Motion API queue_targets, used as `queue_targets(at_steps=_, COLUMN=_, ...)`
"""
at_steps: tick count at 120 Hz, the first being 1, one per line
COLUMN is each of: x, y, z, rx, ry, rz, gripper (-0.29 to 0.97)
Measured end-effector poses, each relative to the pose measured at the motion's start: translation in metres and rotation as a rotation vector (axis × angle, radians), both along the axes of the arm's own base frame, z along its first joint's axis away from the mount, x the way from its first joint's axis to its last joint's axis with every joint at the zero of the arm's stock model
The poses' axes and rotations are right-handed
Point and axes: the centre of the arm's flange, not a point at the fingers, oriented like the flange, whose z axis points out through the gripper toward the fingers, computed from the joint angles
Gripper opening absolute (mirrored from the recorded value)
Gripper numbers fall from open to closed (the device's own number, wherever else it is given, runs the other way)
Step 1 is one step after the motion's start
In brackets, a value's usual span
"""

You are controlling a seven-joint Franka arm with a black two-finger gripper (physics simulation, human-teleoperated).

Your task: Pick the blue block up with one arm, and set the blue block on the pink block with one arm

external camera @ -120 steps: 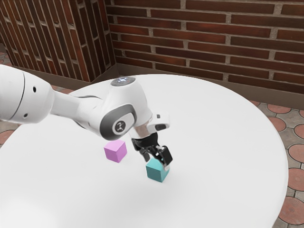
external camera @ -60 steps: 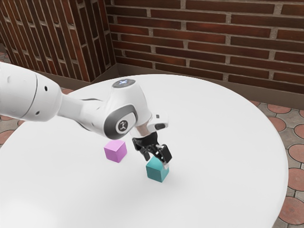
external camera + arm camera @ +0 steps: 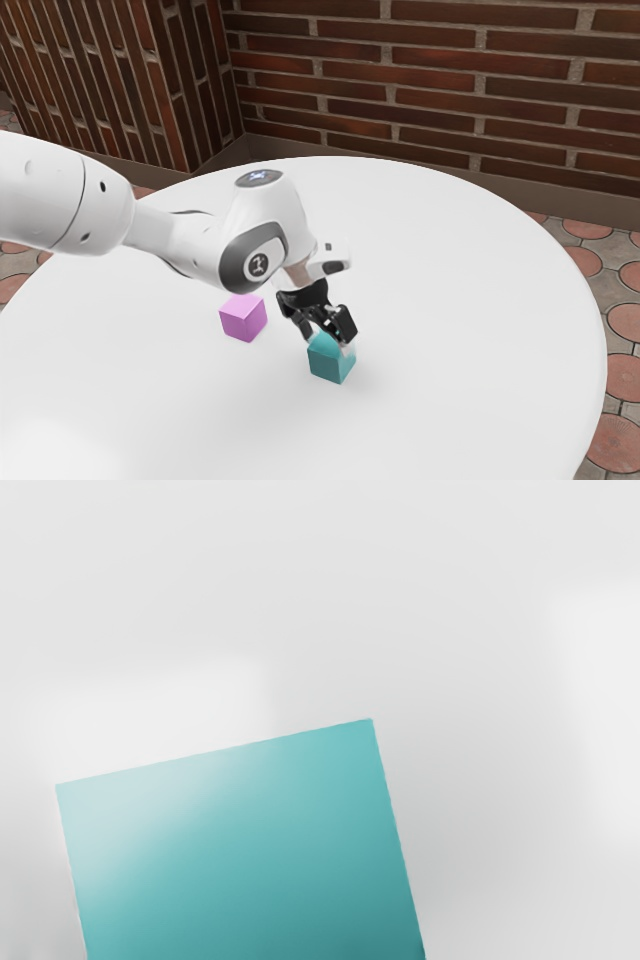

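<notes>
The blue block (image 3: 332, 362), teal in colour, rests on the white table (image 3: 470, 300) near the middle. My black gripper (image 3: 334, 338) hangs right over it, its fingertips down at the block's top edges, and it is open. In the wrist view the blue block (image 3: 240, 850) looms large just under the hand. The pink block (image 3: 243, 318) lies on the table a short way toward the exterior view's left of the blue one, apart from it and partly below my arm's white wrist.
The round table's edge curves along the exterior view's right and back. A brick wall (image 3: 430, 70) stands behind it, and a tiled floor (image 3: 610, 290) shows past the right edge. Bare tabletop surrounds both blocks.
My hand has shifted slightly toward the exterior view's left and a little up over the blue block. Neither block has moved.
</notes>
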Motion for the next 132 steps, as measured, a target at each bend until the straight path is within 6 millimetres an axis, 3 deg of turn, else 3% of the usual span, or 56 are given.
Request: queue_targets(at_steps=132, x=0.010, y=0.003, z=-0.040, rx=-0.015, ry=0.055, rz=0.055, gripper=0.68)
